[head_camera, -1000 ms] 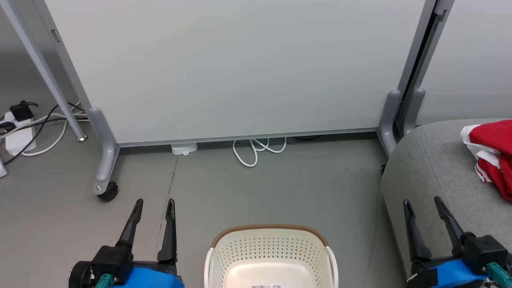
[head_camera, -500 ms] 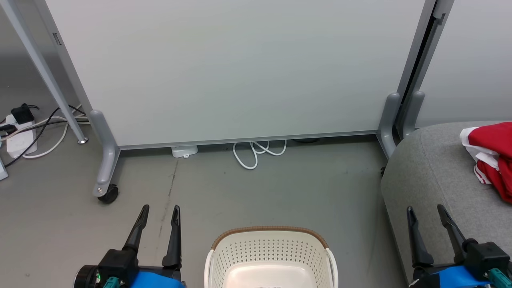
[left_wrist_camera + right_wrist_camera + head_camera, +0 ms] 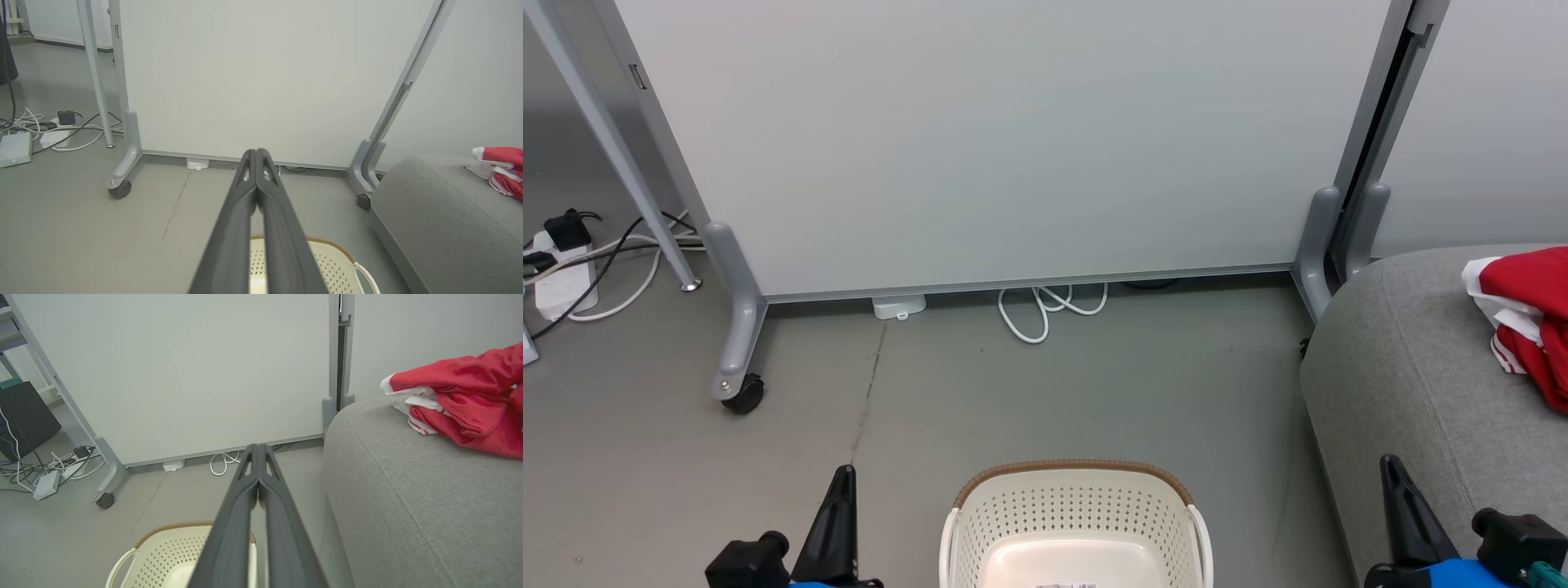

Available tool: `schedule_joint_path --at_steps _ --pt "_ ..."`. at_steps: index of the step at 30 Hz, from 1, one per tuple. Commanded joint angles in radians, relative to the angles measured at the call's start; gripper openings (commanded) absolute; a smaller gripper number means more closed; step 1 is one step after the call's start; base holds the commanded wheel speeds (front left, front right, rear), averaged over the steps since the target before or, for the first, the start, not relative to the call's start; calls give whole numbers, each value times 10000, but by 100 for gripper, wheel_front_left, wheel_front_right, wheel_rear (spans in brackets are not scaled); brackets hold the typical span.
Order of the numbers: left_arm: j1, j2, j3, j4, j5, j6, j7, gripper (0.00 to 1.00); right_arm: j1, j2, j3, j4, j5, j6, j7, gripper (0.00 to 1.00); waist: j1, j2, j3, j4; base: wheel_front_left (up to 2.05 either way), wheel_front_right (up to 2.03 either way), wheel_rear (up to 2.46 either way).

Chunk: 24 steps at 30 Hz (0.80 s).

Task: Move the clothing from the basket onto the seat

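Note:
The red clothing (image 3: 1531, 314) with white trim lies bunched on the grey seat (image 3: 1413, 367) at the right edge; it also shows as red clothing (image 3: 461, 404) on the seat (image 3: 408, 490) and red clothing (image 3: 504, 171). The cream basket (image 3: 1078, 514) with its brown rim stands on the floor at bottom centre, its visible inside bare except for a sticker. My left gripper (image 3: 843, 478) is low at the basket's left, fingers pressed together, holding nothing (image 3: 256, 157). My right gripper (image 3: 1390, 469) is low in front of the seat, also shut and empty (image 3: 257, 451).
A large white partition panel (image 3: 996, 139) on grey wheeled feet (image 3: 737, 359) stands behind the basket. White cable (image 3: 1045, 306) lies coiled under it. A power strip with cords (image 3: 560, 269) lies on the floor at far left. Grey floor (image 3: 1054, 392) stretches between basket and panel.
Both grippers have closed from open to shut and dropped lower in the head view. The basket, seat and clothing stay put.

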Motion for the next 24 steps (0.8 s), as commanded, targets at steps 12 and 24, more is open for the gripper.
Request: schedule_joint_path --at_steps 12,24 --pt "-563 154 277 -187 -2542 -14 489 0 -441 -14 -6 -249 2571 0 556 0 -1 -1 74 -93 0 0 0" --pt "-796 220 484 -229 -4495 -30 898 0 -632 -1 -25 -292 4547 0 1029 0 -1 -1 146 -180 0 0 0"
